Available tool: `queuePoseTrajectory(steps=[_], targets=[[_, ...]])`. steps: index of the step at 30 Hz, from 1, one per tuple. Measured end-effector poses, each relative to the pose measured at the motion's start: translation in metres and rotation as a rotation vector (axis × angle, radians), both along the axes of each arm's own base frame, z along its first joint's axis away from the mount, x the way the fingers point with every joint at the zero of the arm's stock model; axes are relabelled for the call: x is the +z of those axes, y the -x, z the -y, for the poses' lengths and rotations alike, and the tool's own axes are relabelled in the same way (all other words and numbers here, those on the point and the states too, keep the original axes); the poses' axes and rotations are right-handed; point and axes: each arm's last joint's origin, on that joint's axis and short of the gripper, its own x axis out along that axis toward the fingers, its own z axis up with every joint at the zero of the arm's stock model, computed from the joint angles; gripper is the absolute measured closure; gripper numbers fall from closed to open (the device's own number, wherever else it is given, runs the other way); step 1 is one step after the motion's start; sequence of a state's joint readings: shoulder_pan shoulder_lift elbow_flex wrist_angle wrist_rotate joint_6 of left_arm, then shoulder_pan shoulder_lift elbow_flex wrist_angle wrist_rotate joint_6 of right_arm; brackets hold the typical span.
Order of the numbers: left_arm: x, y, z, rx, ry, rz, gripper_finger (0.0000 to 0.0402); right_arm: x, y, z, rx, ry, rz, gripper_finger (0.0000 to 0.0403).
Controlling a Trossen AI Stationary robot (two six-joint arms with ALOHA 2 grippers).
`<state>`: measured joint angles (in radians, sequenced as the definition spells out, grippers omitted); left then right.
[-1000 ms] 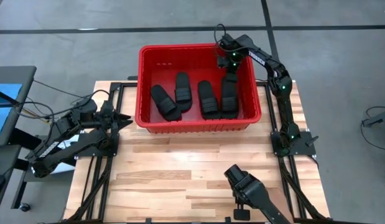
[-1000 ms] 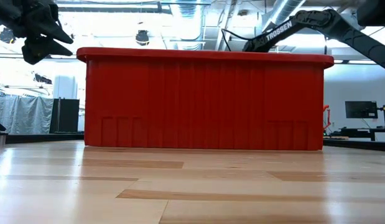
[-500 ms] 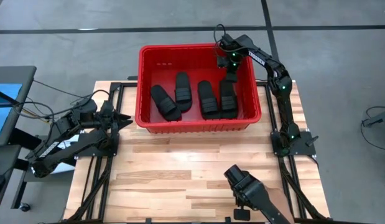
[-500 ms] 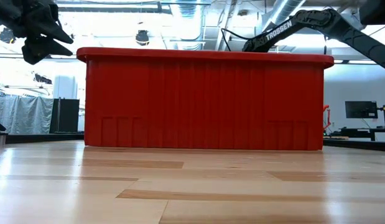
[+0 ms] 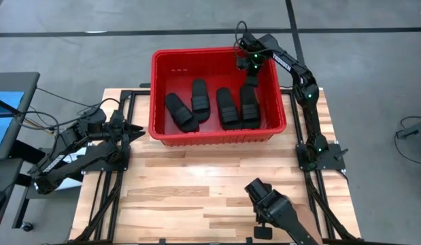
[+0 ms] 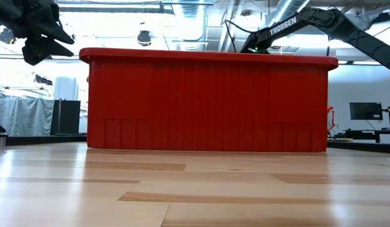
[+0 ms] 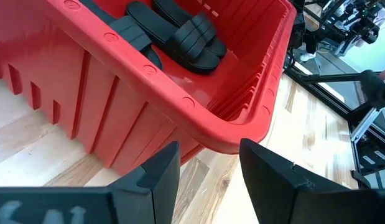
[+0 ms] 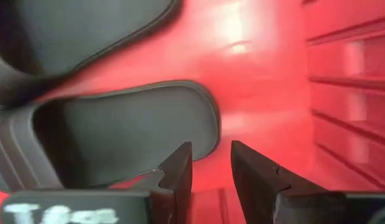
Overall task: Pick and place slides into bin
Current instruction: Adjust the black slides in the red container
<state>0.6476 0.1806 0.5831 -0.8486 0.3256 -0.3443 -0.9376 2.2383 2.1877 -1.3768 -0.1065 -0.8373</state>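
The red bin (image 5: 217, 138) stands at the table's far middle; it fills the low view (image 6: 207, 101). Four black slides lie on its floor: two at the left (image 5: 180, 111) (image 5: 200, 95) and two side by side at the right (image 5: 226, 107) (image 5: 249, 103). My right gripper (image 5: 251, 73) hangs open inside the bin's far right corner, just above the far end of the rightmost slide (image 8: 117, 137), touching nothing. My left gripper (image 5: 137, 131) is open and empty beside the bin's near left corner (image 7: 236, 134).
A person's hand holds a dark handle over the table's near edge. Bare wooden table (image 5: 196, 184) lies between it and the bin. Black frame rails (image 5: 105, 197) run along the table's left and right sides.
My right gripper has gone up and a little toward the table's far edge, away from the rightmost slide. That slide has shifted slightly toward the near wall and now lies flat beside its neighbour.
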Motion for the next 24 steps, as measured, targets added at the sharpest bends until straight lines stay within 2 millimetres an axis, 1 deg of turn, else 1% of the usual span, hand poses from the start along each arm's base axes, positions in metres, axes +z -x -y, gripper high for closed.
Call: queuePoseTrajectory(steps=[10, 21, 24], targets=[[0.0, 0.0, 0.0, 0.0, 0.0, 0.0, 0.0244, 0.049, -0.007, -0.004, 0.017, 0.138, 0.093, 0.0301], [0.0, 0.0, 0.0, 0.0, 0.0, 0.0, 0.0244, 0.101, -0.006, -0.029, 0.04, 0.31, 0.216, 0.0301], [0.0, 0.0, 0.0, 0.0, 0.0, 0.0, 0.0244, 0.113, -0.01, -0.036, 0.032, 0.357, 0.269, 0.0301]])
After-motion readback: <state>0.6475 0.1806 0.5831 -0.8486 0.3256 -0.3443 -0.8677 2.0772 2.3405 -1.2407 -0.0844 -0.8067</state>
